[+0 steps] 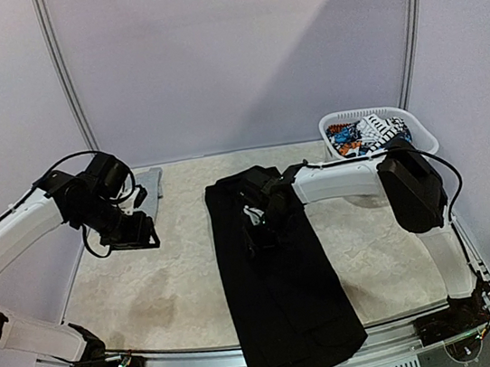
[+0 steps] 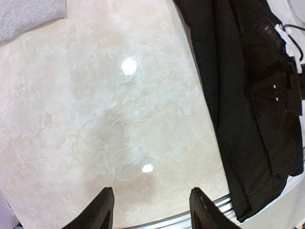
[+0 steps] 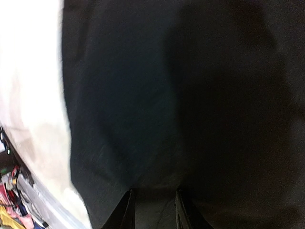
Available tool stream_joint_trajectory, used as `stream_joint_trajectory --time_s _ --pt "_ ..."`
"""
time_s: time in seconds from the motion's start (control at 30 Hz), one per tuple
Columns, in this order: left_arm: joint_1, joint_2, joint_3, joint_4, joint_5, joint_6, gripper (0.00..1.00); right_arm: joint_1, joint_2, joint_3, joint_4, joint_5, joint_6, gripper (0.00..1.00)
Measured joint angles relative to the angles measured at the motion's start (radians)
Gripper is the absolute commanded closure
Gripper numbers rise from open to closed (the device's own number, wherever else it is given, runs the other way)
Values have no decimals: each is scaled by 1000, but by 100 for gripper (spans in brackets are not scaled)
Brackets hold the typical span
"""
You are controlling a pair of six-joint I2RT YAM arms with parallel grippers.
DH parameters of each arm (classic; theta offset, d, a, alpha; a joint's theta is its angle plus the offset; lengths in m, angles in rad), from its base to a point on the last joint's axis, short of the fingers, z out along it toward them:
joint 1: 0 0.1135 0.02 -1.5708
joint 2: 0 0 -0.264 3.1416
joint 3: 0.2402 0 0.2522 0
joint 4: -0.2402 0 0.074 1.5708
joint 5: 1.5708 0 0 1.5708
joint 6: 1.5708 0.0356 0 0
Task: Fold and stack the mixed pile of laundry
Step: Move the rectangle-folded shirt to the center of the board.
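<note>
Pinching the black garment [image 1: 289,305] mid-length, right jaws close; left jaws spread beside it.

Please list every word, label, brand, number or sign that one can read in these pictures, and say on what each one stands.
No text can be read in any view.
The large black cloth garment shows no label or print.
The white-black-blue-orange printed cloth in the white plastic laundry basket shows only pattern; any letters are too small to tell.
</note>
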Motion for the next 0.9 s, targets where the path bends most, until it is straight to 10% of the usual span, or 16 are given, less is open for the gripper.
stream_joint_trajectory --time_s 0.67,0.8,0.9 --pt "0 63 114 -40 31 -54 46 -167 248 315 127 -107 156 71" --pt "0 62 151 -88 1 -64 5 -200 333 459 129 -110 185 69" --pt "0 44 160 -116 -71 -64 0 -210 347 486 132 -116 179 64"
